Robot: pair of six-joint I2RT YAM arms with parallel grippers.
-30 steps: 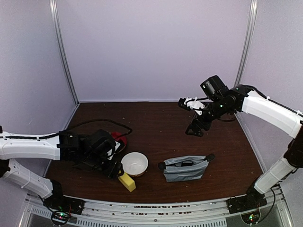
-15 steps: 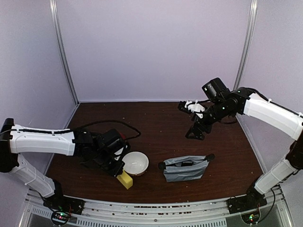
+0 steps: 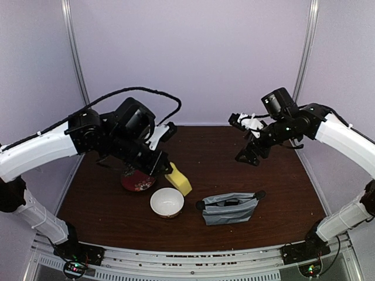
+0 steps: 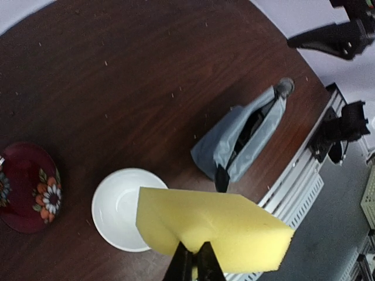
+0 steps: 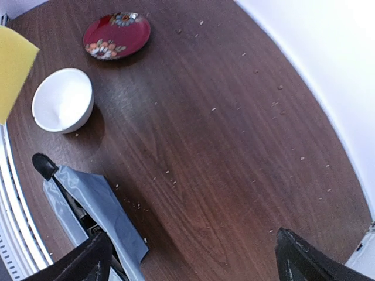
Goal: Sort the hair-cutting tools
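Note:
No hair-cutting tools show plainly; only dark shapes lie inside the open mouth of a grey pouch (image 3: 229, 208) (image 4: 234, 146) (image 5: 96, 205) on the table's front right. My left gripper (image 3: 166, 170) (image 4: 194, 262) is shut on a yellow sponge (image 3: 179, 180) (image 4: 217, 225) (image 5: 12, 58), held in the air above the white bowl. Over the back right of the table, well above the wood and behind the pouch, my right gripper (image 3: 249, 156) (image 5: 193, 257) hangs open with nothing between its fingers.
A white bowl (image 3: 154, 199) (image 4: 101, 199) (image 5: 41, 93) stands left of the pouch. A red flowered plate (image 3: 138, 182) (image 4: 29, 187) (image 5: 116, 34) lies behind it, partly under the left arm. Small crumbs dot the brown table. A metal rail runs along the near edge.
My left gripper closed on the yellow sponge at the front edge and lifted it up and back to above the bowl. The right arm drifted slightly up and right, still open.

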